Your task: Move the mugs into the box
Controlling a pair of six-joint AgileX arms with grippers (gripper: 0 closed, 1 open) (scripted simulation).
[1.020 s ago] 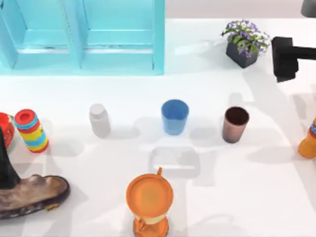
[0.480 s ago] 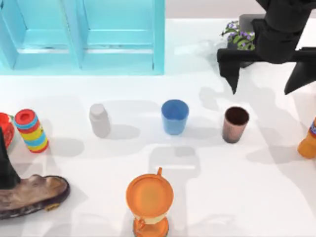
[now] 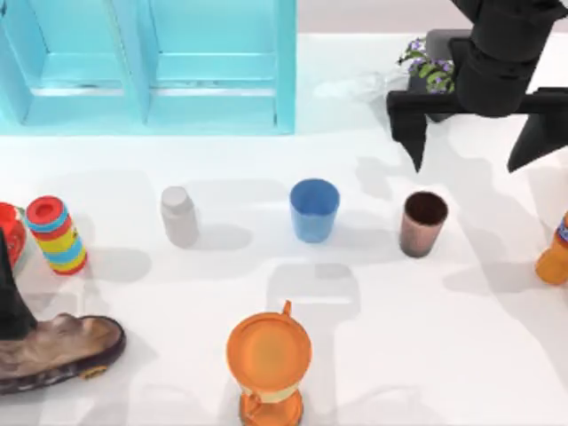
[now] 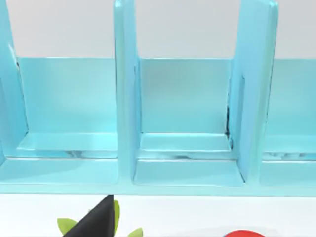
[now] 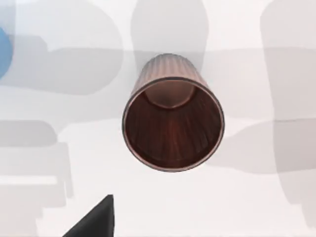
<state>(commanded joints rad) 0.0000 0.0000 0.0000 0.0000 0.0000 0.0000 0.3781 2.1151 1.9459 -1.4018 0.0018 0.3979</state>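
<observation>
While the right gripper (image 3: pixel 477 133) hangs at the counter's (image 3: pixel 390 355) back right with fingers spread wide, gripping nothing, the brown mug (image 3: pixel 422 223) stands upright just in front of it — the right wrist view looks down into its dark inside. Blue mug (image 3: pixel 314 209) stands upright near it on the left (apart, not touching). Turquoise box (image 3: pixel 146 64) sits back left, well apart from both. Left arm parked at the left edge.
</observation>
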